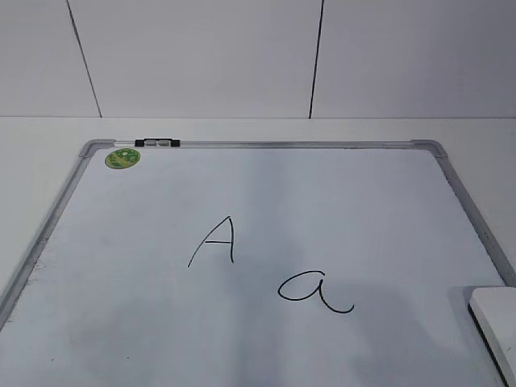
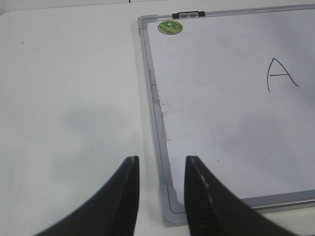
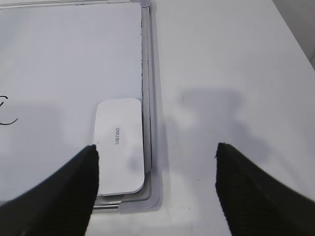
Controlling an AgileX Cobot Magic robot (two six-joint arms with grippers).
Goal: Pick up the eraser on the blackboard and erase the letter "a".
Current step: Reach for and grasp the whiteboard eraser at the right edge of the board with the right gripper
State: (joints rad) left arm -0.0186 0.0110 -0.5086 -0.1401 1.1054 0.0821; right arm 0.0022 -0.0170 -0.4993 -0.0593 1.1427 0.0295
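Observation:
The blackboard (image 1: 322,201) is a white board with a grey frame lying flat on the table. The cursive letter "a" (image 1: 314,290) is drawn near its front middle. The white eraser (image 1: 496,322) lies in the board's near right corner; it also shows in the right wrist view (image 3: 119,145) against the frame. My right gripper (image 3: 156,152) is open wide and empty, above the board's corner, with the eraser by its left finger. My left gripper (image 2: 161,164) is open and empty above the board's near left corner (image 2: 170,206). Neither gripper shows in the exterior view.
A capital "A" (image 1: 216,240) is drawn left of the "a". A round green sticker (image 1: 122,158) and a small black-and-silver clip (image 1: 157,143) sit at the board's far left corner. White table (image 2: 69,98) surrounds the board; a white wall stands behind.

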